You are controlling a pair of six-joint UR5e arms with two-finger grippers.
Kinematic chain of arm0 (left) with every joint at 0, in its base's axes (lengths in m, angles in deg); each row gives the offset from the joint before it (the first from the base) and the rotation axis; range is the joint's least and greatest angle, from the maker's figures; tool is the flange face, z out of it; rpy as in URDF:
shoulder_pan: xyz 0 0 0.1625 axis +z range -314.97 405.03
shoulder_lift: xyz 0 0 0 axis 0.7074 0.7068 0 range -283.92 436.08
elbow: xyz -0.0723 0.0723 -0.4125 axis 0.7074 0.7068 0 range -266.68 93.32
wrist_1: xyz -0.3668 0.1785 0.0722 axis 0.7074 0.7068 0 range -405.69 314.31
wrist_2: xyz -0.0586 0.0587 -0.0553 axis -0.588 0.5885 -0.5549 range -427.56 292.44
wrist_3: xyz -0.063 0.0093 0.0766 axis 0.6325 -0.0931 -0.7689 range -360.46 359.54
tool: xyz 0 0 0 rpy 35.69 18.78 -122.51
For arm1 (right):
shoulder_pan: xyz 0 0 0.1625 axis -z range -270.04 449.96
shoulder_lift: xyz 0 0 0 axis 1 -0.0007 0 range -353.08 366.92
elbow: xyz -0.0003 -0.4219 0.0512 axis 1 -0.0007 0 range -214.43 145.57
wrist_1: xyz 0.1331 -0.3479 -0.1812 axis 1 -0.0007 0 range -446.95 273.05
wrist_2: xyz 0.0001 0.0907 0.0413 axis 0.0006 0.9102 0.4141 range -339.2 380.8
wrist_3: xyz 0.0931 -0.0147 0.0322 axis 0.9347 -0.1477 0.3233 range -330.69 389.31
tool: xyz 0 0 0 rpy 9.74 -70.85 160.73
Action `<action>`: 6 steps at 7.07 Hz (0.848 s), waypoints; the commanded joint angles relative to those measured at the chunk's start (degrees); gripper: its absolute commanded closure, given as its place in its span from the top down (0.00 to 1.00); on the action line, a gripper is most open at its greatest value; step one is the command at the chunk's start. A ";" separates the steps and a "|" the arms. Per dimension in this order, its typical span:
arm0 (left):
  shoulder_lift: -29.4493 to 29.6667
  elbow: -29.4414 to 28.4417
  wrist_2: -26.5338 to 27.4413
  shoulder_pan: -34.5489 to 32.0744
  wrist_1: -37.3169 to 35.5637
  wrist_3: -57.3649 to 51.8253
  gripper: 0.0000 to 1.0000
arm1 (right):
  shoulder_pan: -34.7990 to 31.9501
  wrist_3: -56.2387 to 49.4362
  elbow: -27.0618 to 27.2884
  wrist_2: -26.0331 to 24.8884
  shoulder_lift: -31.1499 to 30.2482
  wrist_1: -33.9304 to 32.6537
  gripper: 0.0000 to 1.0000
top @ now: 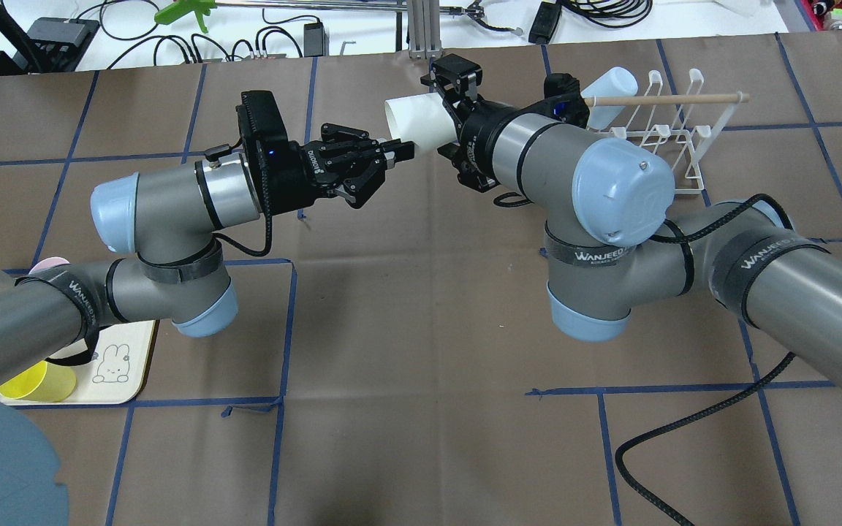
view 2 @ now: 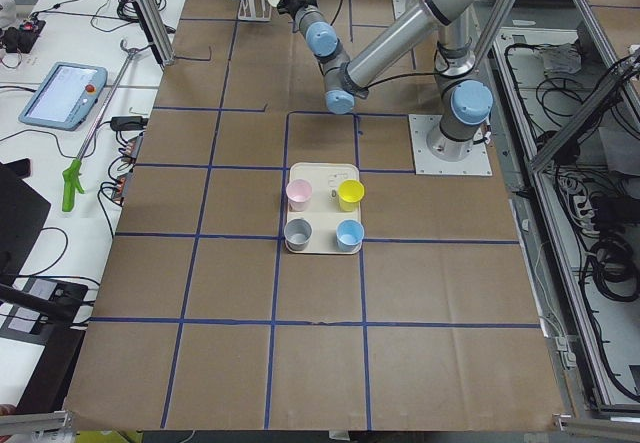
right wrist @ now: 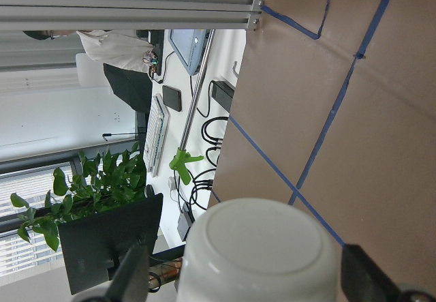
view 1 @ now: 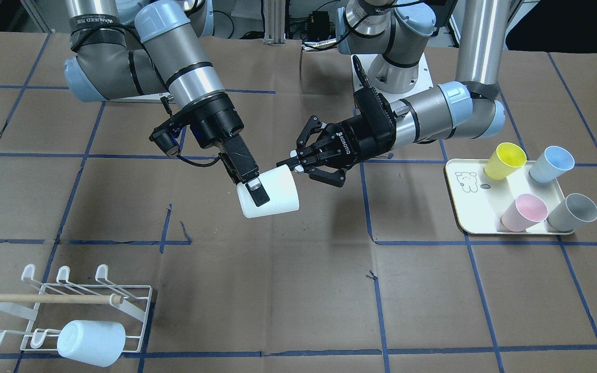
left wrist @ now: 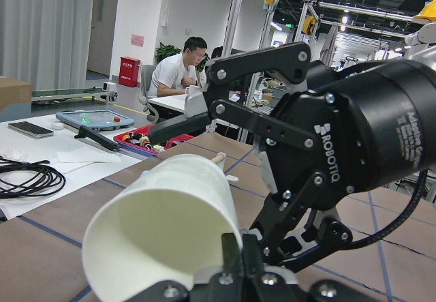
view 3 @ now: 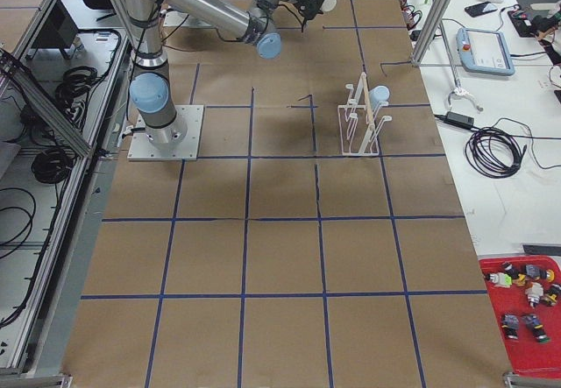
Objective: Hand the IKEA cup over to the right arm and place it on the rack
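Note:
A white IKEA cup [view 1: 272, 199] lies on its side in mid-air between both grippers, above the table's middle. My left gripper [view 1: 289, 161] is shut on the cup's rim, also seen in the overhead view [top: 395, 150]. My right gripper [view 1: 265, 199] straddles the cup's body from the base end. In the right wrist view its fingers [right wrist: 133, 275] stand either side of the cup [right wrist: 262, 247], with a gap showing on one side. The left wrist view looks into the cup's mouth [left wrist: 163, 227]. The white wire rack [view 1: 145, 305] stands on the right arm's side.
A pale cup [view 1: 91, 342] hangs on one prong of the rack, below its wooden rod [view 1: 44, 298]. A cream tray [view 1: 472, 207] on the left arm's side holds yellow, blue, pink and grey cups. Blue tape lines cross the brown table cover.

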 commanded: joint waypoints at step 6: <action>-0.01 -0.17 0.00 0.00 0.00 0.91 0.07 | -0.70 0.09 -0.66 0.56 0.90 0.09 0.73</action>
